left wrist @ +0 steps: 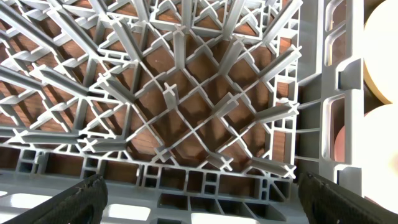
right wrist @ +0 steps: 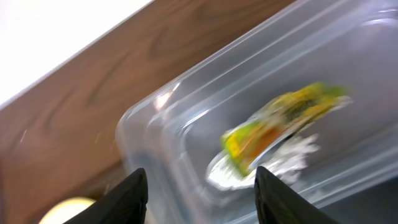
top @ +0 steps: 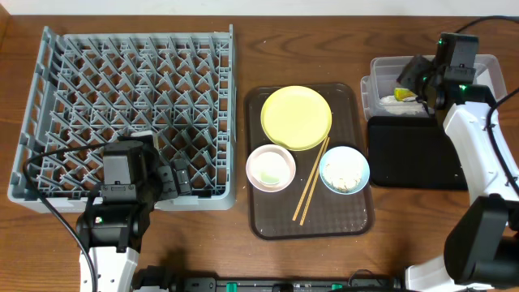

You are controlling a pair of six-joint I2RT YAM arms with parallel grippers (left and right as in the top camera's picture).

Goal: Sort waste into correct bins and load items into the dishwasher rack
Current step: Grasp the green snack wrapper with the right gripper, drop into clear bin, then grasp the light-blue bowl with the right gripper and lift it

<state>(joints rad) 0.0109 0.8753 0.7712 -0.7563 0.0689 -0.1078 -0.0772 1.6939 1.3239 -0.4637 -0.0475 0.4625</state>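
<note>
The green-and-orange wrapper (right wrist: 280, 121) lies on the white crumpled scrap (right wrist: 292, 155) inside the clear tub (top: 381, 69); both also show in the overhead view (top: 403, 95). My right gripper (right wrist: 199, 199) is open and empty above the tub's left end. The black tray (top: 413, 154) sits in front of the tub. The yellow plate (top: 296, 118), pinkish-white bowl (top: 270, 168), light blue bowl with beige leftovers (top: 344, 170) and chopsticks (top: 312, 178) rest on the brown serving tray. My left gripper (left wrist: 199, 202) is open over the grey rack's (top: 130, 105) front right corner. The white cup is out of view.
The brown serving tray (top: 268, 219) lies between the rack and the bins. The table's front edge runs close below the rack and the tray. Cables run along the front edge and at the back right corner.
</note>
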